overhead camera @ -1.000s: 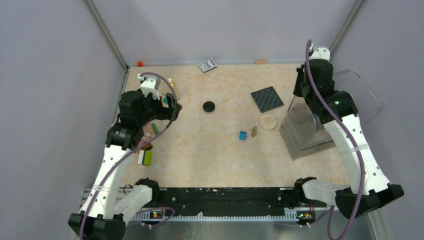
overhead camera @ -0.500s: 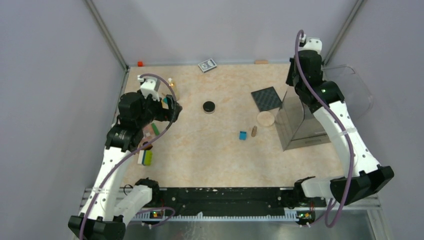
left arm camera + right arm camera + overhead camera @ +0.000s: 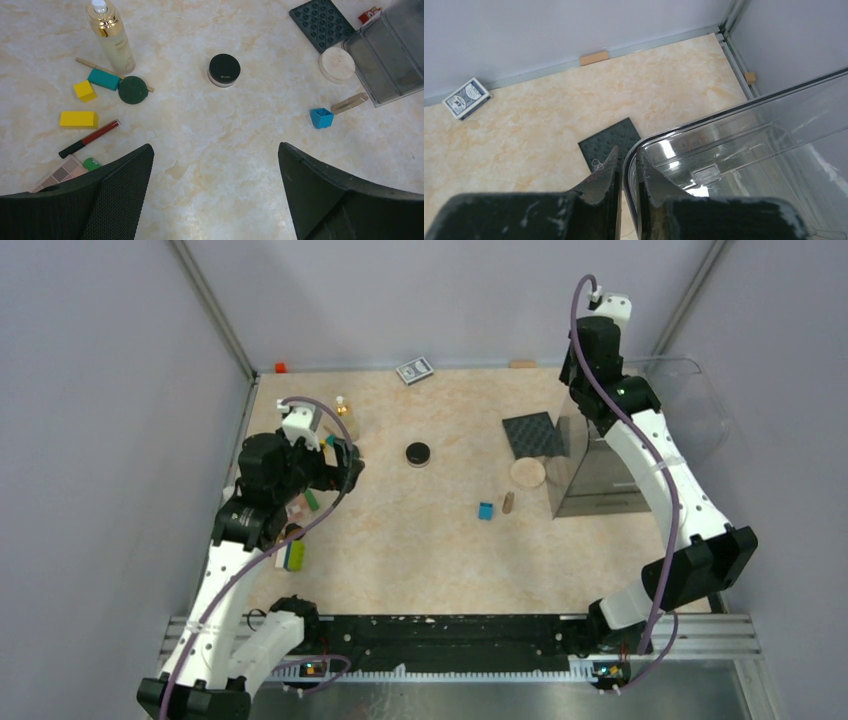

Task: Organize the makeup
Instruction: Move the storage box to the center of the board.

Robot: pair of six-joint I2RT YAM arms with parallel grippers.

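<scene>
Jaws: right gripper pinches clear bin wall; left gripper wide; tan tube upright.

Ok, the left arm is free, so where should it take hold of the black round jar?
Probably from straight above, the left gripper closing across the side wall of the black round jar. It sits flat, lid up, with nothing close beside it, so its open jaws can drop either side at any angle.
</scene>
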